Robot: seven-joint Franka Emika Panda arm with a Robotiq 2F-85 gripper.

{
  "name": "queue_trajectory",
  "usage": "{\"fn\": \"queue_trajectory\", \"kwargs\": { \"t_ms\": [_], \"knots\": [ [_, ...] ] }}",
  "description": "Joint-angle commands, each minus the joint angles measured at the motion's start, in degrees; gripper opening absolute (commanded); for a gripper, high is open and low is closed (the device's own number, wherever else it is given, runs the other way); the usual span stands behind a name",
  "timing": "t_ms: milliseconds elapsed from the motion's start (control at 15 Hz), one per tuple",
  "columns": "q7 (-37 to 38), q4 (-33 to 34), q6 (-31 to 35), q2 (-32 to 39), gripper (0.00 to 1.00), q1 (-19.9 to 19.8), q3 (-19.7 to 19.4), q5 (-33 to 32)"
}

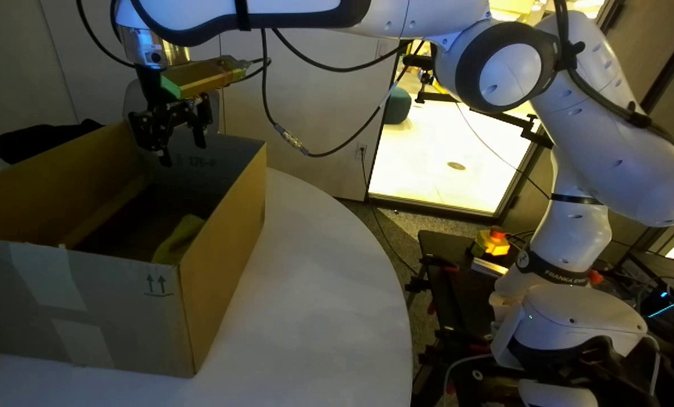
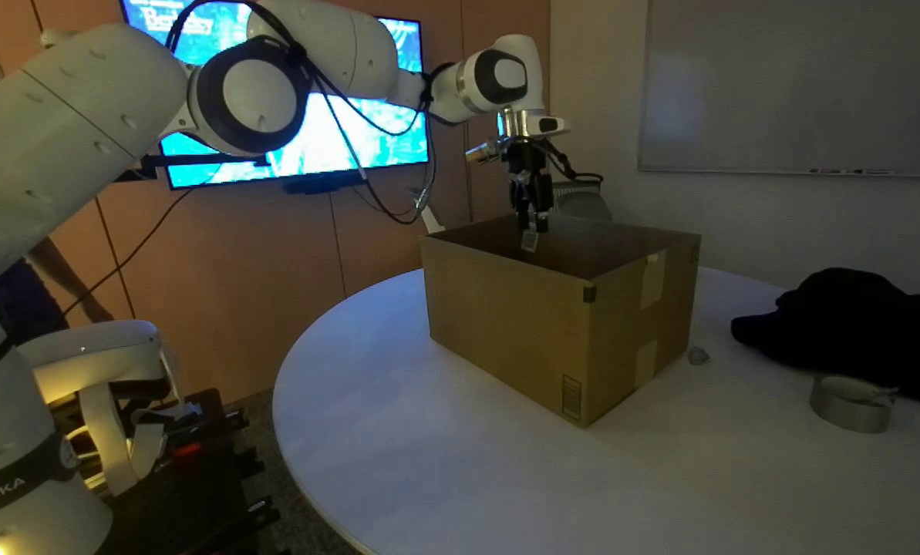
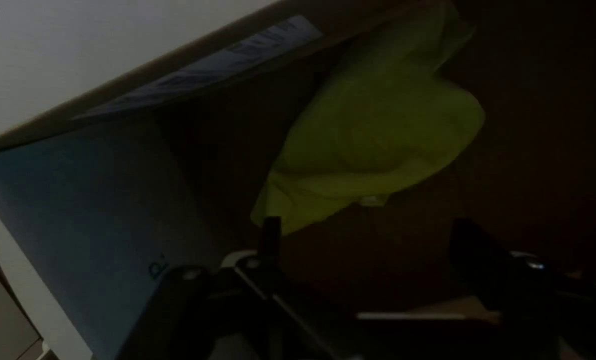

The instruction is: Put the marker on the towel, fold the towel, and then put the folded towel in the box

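The large brown cardboard box stands on the table in both exterior views (image 1: 116, 316) (image 2: 506, 331), with its top open. One inner wall of the box shows in the wrist view (image 3: 103, 210). The yellow-green towel (image 1: 179, 237) lies bunched on the box floor. In the wrist view the towel (image 3: 377, 130) lies ahead of the fingers, near a box wall, with a small white tag at its edge. My gripper (image 1: 182, 151) (image 2: 533, 220) (image 3: 367, 227) hangs over the box opening, its fingers apart and nothing between them. The marker is out of view or hidden.
The box stands on a round white table (image 1: 314, 294) (image 2: 398, 432). A black cloth heap (image 2: 853, 324) (image 1: 43, 138), a roll of tape (image 2: 853, 405) and a small grey lump (image 2: 698, 355) lie beside the box. Box walls rise around the towel.
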Motion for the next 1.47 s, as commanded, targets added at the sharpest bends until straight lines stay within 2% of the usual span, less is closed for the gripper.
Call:
{"fn": "queue_trajectory", "kwargs": {
  "t_ms": [0, 400, 600, 1200, 1400],
  "knots": [
    [-3.5, 7.6, -7.3, 2.1, 1.0, -0.1, 0.5, 0.4],
    [-14.0, -1.3, -17.5, -10.0, 1.0, -1.1, 2.1, 0.6],
    [-16.9, -5.7, -21.3, -16.2, 1.0, -2.0, 2.2, 0.9],
    [-17.0, -29.1, -18.9, -36.3, 1.0, -6.2, 1.5, 5.9],
    [-18.1, -37.2, -15.8, -41.2, 1.0, -7.2, 1.0, 4.7]
  ]
}}
